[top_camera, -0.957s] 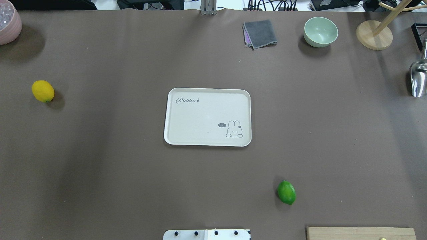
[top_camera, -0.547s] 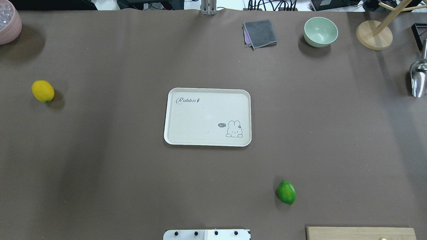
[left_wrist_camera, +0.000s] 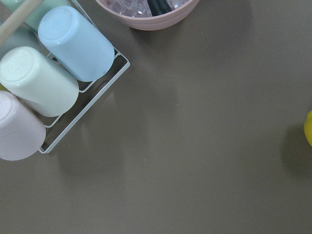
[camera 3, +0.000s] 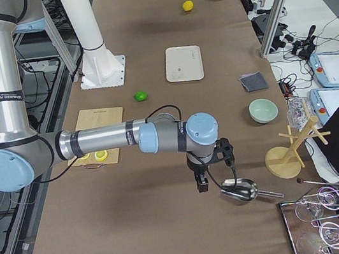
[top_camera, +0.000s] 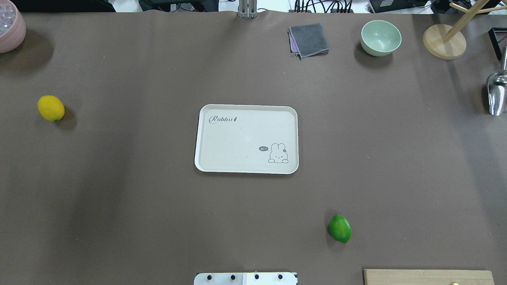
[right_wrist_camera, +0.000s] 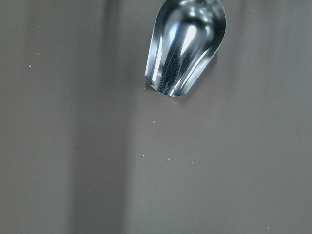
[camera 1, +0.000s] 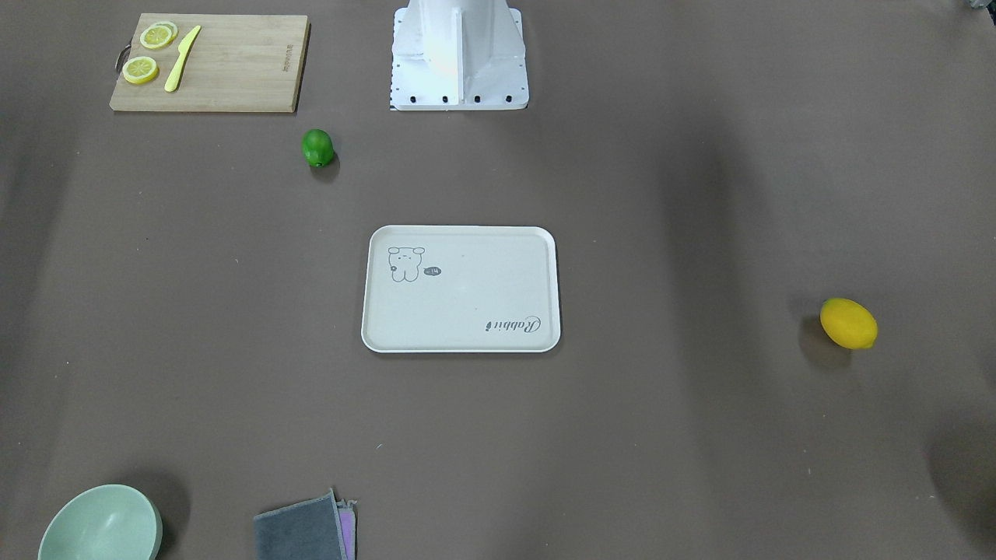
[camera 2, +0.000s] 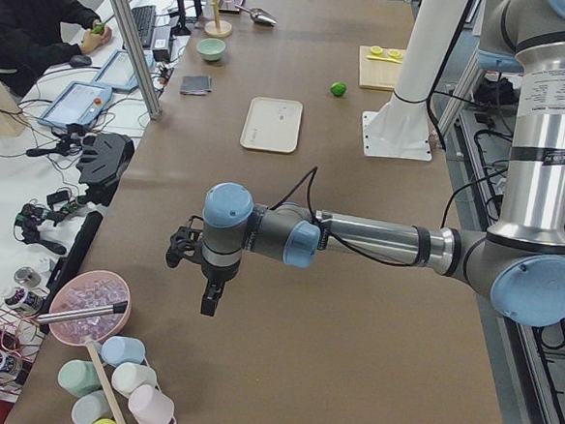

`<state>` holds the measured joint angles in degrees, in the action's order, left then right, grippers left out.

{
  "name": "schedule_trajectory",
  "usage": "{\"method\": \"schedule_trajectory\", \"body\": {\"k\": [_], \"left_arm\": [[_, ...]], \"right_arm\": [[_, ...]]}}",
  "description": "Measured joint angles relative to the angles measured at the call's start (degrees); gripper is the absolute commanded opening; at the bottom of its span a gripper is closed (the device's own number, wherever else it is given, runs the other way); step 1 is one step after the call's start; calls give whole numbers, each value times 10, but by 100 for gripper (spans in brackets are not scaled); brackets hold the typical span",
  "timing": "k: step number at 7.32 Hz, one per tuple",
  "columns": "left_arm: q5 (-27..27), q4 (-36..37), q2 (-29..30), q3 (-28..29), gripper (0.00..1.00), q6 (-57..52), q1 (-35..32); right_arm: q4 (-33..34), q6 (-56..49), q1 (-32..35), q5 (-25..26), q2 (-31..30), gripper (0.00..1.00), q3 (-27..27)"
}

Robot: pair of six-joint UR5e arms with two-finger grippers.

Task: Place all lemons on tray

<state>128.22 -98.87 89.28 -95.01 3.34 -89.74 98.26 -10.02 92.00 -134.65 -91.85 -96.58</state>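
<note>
The yellow lemon [top_camera: 50, 107] lies on the table at the far left, apart from everything; it also shows in the front view [camera 1: 848, 323] and at the left wrist view's right edge [left_wrist_camera: 309, 127]. The green lemon [top_camera: 340, 228] lies near the front right, close to the cutting board [camera 1: 210, 62]. The cream tray [top_camera: 237, 138] sits mid-table with nothing on it. My left gripper [camera 2: 208, 299] hangs over the table's left end, short of the yellow lemon. My right gripper [camera 3: 202, 185] hangs over the right end beside a metal scoop. Whether either is open or shut, I cannot tell.
A rack of pastel cups [left_wrist_camera: 48, 83] and a pink bowl [top_camera: 10, 27] stand at the left end. A metal scoop [right_wrist_camera: 185, 46], wooden stand [top_camera: 443, 41], green bowl [top_camera: 380, 37] and grey cloth [top_camera: 309, 39] lie at the far right. Lemon slices and a knife lie on the cutting board.
</note>
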Motion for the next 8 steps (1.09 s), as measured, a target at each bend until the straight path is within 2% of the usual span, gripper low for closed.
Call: {"method": "schedule_trajectory", "body": {"k": [8], "left_arm": [[0,0,-1,1,98,0,0]], "right_arm": [[0,0,0,-1,-3,100,1]]}}
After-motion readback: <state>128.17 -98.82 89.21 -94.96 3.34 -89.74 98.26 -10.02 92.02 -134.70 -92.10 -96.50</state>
